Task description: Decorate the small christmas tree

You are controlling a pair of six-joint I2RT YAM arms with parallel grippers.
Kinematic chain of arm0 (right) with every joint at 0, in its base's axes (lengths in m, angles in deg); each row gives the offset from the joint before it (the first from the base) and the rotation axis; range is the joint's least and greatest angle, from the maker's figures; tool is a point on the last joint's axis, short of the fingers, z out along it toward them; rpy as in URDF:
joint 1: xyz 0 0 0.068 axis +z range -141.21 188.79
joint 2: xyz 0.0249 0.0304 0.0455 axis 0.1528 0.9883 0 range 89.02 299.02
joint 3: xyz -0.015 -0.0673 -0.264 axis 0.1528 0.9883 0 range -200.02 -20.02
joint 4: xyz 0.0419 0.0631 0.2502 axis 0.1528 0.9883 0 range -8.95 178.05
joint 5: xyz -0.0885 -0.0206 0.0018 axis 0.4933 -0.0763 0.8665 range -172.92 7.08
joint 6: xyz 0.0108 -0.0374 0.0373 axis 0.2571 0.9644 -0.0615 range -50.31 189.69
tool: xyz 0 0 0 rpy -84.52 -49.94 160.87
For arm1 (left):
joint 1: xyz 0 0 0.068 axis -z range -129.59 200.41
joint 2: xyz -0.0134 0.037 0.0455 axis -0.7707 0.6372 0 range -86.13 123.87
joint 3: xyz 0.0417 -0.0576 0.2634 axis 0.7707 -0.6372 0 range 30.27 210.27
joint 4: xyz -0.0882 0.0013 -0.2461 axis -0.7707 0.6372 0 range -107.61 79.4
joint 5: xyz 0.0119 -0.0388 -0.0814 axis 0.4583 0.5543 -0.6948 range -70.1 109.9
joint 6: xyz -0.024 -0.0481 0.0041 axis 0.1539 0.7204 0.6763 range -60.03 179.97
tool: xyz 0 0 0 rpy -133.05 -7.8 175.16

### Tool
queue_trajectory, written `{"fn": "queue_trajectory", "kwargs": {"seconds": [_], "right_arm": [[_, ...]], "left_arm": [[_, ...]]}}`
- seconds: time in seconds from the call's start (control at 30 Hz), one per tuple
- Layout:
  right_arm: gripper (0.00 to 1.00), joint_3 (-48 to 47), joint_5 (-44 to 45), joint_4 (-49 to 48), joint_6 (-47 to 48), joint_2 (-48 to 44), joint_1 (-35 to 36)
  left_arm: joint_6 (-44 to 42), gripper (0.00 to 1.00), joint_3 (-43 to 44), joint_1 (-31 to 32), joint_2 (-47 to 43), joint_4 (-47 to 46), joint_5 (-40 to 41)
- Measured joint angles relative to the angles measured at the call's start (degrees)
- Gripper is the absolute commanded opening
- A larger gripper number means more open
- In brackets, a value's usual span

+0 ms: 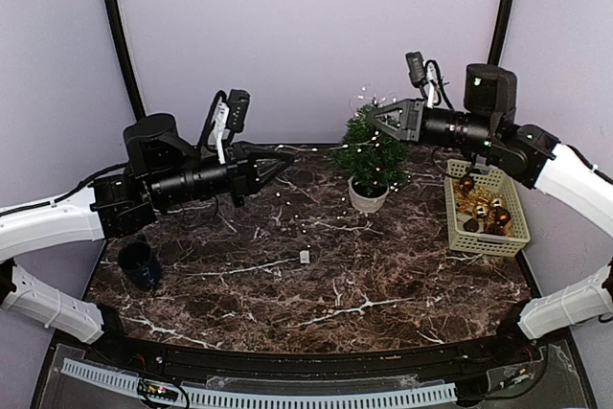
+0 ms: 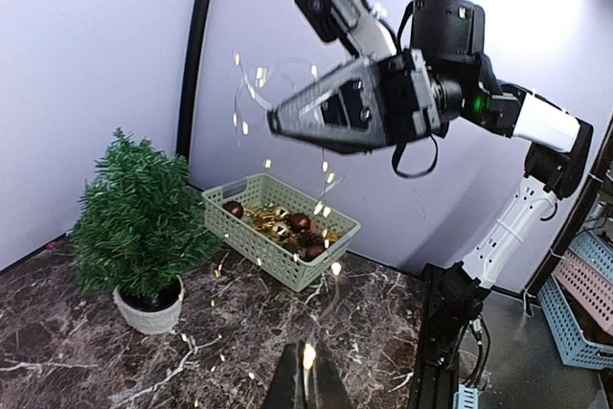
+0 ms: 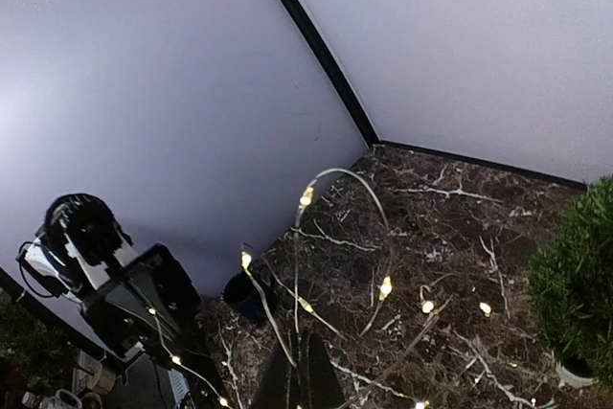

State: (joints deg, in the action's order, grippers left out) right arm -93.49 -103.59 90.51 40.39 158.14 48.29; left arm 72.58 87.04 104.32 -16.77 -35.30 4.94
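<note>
The left jaws are closed flat together, and a lit bulb of the light string [image 2: 308, 356] sits right at their tips, so I read them as pinched on its wire. The right jaws are shut too; in the right wrist view several thin strands of that same string [image 3: 306, 196] rise straight out from between them. Both sets of jaws hang in the air above the counter [image 1: 383, 284], facing each other, and the one string sags in loose loops between them. Its warm bulbs are too small and scattered for me to count surely.

That makes two arms: the left arm [image 1: 182, 179] reaches in from the left edge, and the right arm [image 1: 479, 126] comes in from the right, its jaws just above the treetop.

The one small christmas tree [image 1: 374, 155] stands upright in its white pot [image 1: 368, 198] near the counter's far edge, right of the middle. A few bulbs hang in front of its branches.

One beige basket [image 1: 512, 200] sits at the right edge, near the tree but apart from it. It holds dark red and gold baubles [image 2: 299, 222]; I cannot count them exactly.

One dark cup [image 1: 140, 265] stands by the left edge. One small pale block [image 1: 305, 257] lies near the counter's middle.
</note>
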Motion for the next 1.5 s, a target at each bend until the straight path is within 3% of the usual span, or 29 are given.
{"fn": "queue_trajectory", "kwargs": {"seconds": [0.03,0.17,0.27,0.5,0.63,1.07,1.37,1.5], "right_arm": [[0.01,1.5,0.7,-0.1,-0.5,0.2,0.0],[0.46,7.1,5.1,-0.1,-3.5,1.4,0.3],[0.67,9.0,9.7,0.7,-4.8,1.7,0.3],[0.78,9.0,24.2,5.3,-7.4,0.7,-0.5],[0.77,7.5,28.2,9.7,-7.0,1.1,-4.4],[0.51,-14.5,32.3,17.1,4.9,18.1,-7.8],[0.46,-25.2,32.3,20.2,10.3,29.7,-8.6],[0.30,-28.7,32.0,21.5,11.6,33.7,-8.8]], "left_arm": [[-0.2,0.00,0.0,0.0,-0.8,1.1,1.2],[-1.0,0.00,0.0,0.0,-3.1,7.3,8.0],[-1.0,0.00,0.0,-0.5,-3.3,12.2,13.3],[0.8,0.00,-2.1,-5.4,-4.5,19.1,18.9],[1.4,0.00,-3.1,-7.5,-6.7,21.2,19.6],[-0.4,0.00,-4.5,-8.4,-10.2,23.7,17.4],[-2.4,0.00,-4.7,-8.4,-10.5,23.8,13.6],[-3.0,0.00,-4.7,-8.4,-10.6,24.0,13.4]]}}
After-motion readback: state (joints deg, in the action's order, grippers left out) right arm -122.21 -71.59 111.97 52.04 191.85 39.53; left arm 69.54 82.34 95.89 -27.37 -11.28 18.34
